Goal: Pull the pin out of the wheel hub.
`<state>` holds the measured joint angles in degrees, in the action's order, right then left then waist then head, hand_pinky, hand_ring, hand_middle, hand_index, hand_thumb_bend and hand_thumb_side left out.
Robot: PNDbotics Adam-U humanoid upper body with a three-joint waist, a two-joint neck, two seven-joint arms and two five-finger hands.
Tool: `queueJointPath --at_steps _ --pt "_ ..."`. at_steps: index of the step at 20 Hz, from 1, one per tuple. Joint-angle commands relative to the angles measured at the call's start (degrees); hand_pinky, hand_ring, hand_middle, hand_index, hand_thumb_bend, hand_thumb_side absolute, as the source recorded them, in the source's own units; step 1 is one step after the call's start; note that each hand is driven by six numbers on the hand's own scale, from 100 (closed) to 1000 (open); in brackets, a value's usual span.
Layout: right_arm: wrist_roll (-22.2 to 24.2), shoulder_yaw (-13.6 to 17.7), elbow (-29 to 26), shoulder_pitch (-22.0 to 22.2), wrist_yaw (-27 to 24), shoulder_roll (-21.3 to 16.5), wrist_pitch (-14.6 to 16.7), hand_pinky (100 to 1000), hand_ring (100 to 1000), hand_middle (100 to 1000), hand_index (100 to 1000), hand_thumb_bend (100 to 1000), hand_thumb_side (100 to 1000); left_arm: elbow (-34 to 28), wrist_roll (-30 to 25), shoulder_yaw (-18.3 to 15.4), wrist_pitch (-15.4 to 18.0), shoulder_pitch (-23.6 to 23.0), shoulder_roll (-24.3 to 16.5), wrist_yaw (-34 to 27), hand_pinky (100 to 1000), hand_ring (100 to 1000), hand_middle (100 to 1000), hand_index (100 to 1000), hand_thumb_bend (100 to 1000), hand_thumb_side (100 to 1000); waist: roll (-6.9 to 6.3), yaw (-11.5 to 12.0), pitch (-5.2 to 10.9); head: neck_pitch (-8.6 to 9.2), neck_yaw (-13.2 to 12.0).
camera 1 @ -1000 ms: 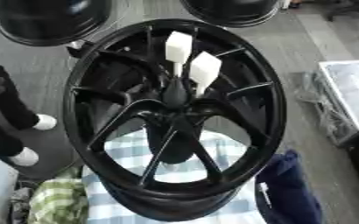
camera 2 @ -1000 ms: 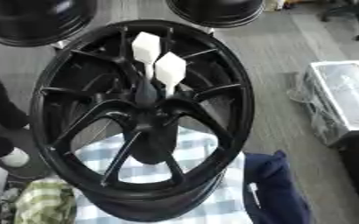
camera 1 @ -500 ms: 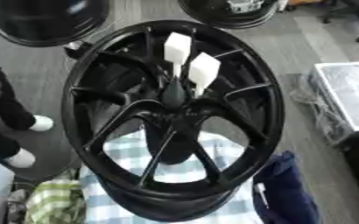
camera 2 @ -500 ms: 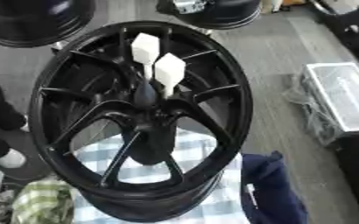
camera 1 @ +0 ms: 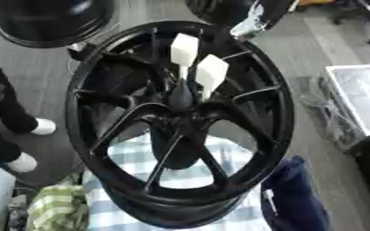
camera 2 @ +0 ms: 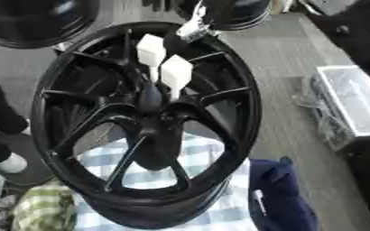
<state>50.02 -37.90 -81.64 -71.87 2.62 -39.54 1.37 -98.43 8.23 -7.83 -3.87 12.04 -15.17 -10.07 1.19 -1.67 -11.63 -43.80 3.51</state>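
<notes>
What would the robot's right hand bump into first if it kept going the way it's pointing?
Probably the upper white pin in the wheel hub; the right hand points down-left at it, though depth is unclear.

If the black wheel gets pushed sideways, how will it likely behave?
The black wheel lies flat, so it would probably slide rather than roll. It looks rigid and likely heavy. The checked cloth beneath may slide.

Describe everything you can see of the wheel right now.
The wheel is glossy black, seemingly metal, with thin paired spokes meeting at a central hub. It lies flat, face up, on a blue-and-white checked cloth. Two white block-shaped pieces on thin stems rise from the hub area. No hand touches it.
</notes>
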Motion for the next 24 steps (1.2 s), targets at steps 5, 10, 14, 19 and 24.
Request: queueJointPath --at_steps 5,10,14,19,24 --pt "0.93 -0.44 -1.41 -0.8 0.73 -1.04 -1.86 823 773 769 861 519 425 -0.44 -0.24 -0.02 0.07 0.23 -1.38 0.29 767 688 680 709 100 827 -0.27 -0.18 1.22 -0.32 -0.57" --pt "0.31 -0.93 -2.69 0.06 0.72 -1.37 -2.06 822 761 758 842 494 366 -0.47 -0.34 0.01 0.02 0.19 -1.17 0.25 768 688 679 709 100 829 -0.35 -0.14 1.13 -0.32 -0.56" --pt "-0.01 -0.9 -3.77 1.05 1.26 -2.12 -0.99 816 742 745 829 470 319 -0.5 -0.35 -0.01 -0.02 0.13 -1.08 0.22 768 688 678 709 100 830 -0.36 -0.1 1.02 -0.32 -0.72" --pt "-2.21 -0.51 -5.12 2.32 3.12 -2.98 1.5 808 713 729 816 455 276 -0.52 -0.43 0.02 -0.12 0.13 -0.85 0.17 769 688 677 709 100 831 -0.45 -0.07 0.78 -0.32 -0.89" --pt "-3.39 -0.61 -5.69 3.44 3.35 -3.55 2.2 807 708 724 811 451 260 -0.57 -0.47 0.06 -0.18 0.21 -0.66 0.14 769 689 676 708 100 831 -0.58 -0.02 0.6 -0.32 -0.96"
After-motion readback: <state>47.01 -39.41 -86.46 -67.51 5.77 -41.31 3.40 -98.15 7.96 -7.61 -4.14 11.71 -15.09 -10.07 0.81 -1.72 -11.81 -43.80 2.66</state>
